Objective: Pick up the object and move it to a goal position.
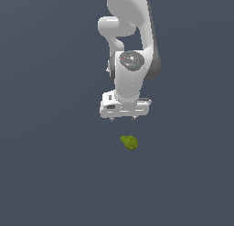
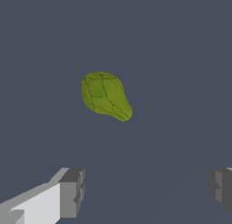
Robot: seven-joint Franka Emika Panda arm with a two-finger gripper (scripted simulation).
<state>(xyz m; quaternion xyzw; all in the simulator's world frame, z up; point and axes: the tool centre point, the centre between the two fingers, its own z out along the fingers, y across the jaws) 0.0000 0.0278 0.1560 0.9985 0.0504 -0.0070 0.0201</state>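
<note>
hovering above the worktop [image 1: 45, 174], the claw [image 1: 123, 120] is spread wide and gripping nothing. the object [image 1: 130, 142] is lying on the worktop just below it, nearer the exterior view's right. descending well is probably meaning centring the fingers [image 2: 72, 191] over its rounded bulge, not the narrow tip.

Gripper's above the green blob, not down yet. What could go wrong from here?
1. The small olive-green lumpy blob lies off the line between the white gripper's open fingers, so a straight descent may miss it.
2. Its tapered, irregular shape could squirt out as the jaws close.
</note>
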